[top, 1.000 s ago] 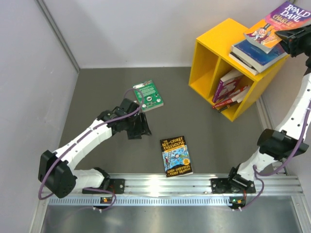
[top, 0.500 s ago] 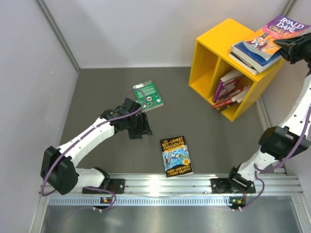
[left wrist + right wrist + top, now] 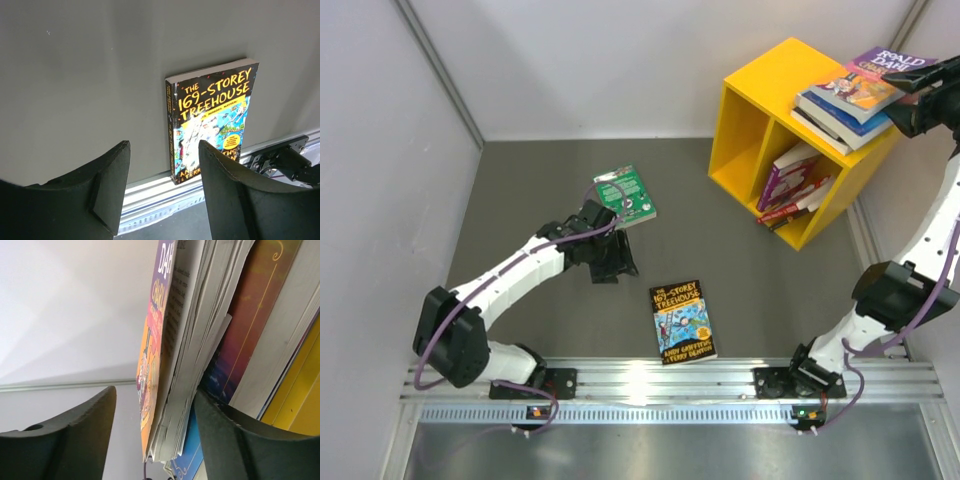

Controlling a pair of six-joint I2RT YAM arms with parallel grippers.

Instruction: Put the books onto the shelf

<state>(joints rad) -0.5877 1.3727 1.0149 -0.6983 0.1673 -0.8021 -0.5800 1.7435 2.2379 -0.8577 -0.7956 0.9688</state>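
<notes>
The yellow shelf [image 3: 760,80] stands at the back right, with several books [image 3: 795,185] leaning in its right compartment. A stack lies on its top: a blue book [image 3: 845,112] and, uppermost, the orange and purple Roald Dahl book [image 3: 865,78] [image 3: 160,340]. My right gripper [image 3: 920,88] [image 3: 155,390] is open around that book's overhanging edge; one finger stands off the cover and the other touches the pages. A green book [image 3: 625,196] and a Treehouse book [image 3: 682,321] [image 3: 212,117] lie flat on the floor. My left gripper [image 3: 608,262] [image 3: 164,145] hovers open and empty between them.
Grey walls close in the left and back. An aluminium rail [image 3: 670,380] with both arm bases runs along the near edge, just in front of the Treehouse book. The shelf's left compartment [image 3: 740,135] looks empty from above.
My right gripper has opened off the Roald Dahl book, which has settled lower onto the stack. The left arm has shifted slightly toward the right.
</notes>
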